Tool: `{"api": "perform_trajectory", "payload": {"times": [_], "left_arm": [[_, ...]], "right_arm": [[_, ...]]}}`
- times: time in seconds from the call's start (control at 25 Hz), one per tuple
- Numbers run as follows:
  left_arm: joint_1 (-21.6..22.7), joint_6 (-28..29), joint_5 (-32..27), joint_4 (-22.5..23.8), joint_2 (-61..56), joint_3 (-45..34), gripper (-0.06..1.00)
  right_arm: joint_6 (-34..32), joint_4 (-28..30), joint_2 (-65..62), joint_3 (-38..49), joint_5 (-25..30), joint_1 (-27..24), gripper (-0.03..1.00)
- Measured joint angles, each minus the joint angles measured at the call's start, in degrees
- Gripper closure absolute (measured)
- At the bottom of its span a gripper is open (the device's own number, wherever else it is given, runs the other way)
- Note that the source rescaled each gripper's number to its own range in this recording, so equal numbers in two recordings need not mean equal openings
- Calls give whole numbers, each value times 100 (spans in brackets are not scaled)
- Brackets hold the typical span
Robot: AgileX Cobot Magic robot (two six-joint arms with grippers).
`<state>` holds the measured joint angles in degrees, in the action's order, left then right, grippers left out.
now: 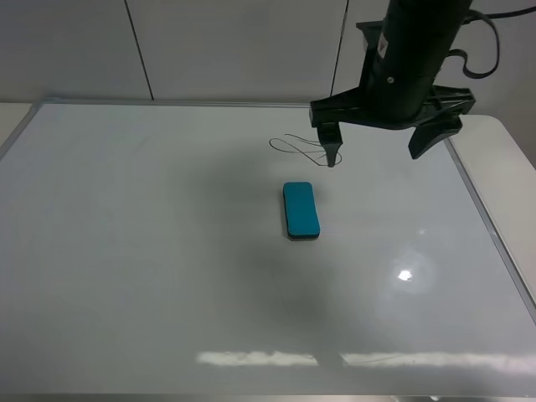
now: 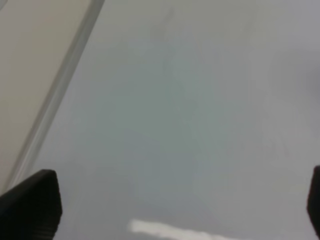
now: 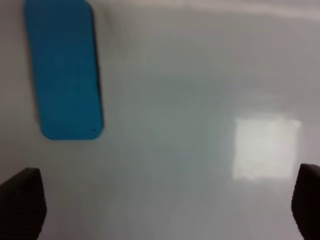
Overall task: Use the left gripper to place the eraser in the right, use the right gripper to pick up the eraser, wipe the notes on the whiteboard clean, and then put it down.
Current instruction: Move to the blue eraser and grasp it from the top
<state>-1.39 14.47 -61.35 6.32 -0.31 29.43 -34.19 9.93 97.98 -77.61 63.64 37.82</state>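
You had a blue-green eraser [image 1: 301, 209] with a thin dark strip along its bottom edge. Your whiteboard [image 1: 151, 251] was shiny white, with a soft grey shade across it and a few bright white spots of light. Its frame [image 1: 497, 234] was silver-grey. The notes [image 1: 297, 146] were thin black loops. Your right gripper [image 1: 374, 157] was black, and its black arm [image 1: 419, 50] had a small white mark. Your left gripper [image 2: 172, 210] had black fingers [image 2: 30, 210]. The desk [image 1: 507, 159] was creamy white.
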Motion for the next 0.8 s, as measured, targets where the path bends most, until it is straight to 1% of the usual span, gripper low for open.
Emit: {"api": "perform_trajectory", "payload": {"times": [0.08, 0.16, 0.32, 0.4, 0.48, 0.52, 0.64, 0.8], "left_arm": [[0, 0, 0, 0, 0, 0, -6], [0, 0, 0, 0, 0, 0, -6], [0, 0, 0, 0, 0, 0, -6], [0, 0, 0, 0, 0, 0, -6], [0, 0, 0, 0, 0, 0, -6], [0, 0, 0, 0, 0, 0, -6], [0, 0, 0, 0, 0, 0, -6], [0, 0, 0, 0, 0, 0, -6]], "right_arm": [[-213, 149, 182, -28, -177, 197, 0], [-440, 287, 296, -28, -236, 345, 0], [-656, 514, 412, 50, -253, 388, 0], [-812, 728, 412, 241, -398, 388, 0], [-1006, 939, 424, 471, -691, 380, 0], [-1102, 954, 432, 597, -911, 342, 0], [-1166, 740, 441, 913, -1631, 162, 0], [-1221, 500, 458, 1207, -2360, 41, 0]]}}
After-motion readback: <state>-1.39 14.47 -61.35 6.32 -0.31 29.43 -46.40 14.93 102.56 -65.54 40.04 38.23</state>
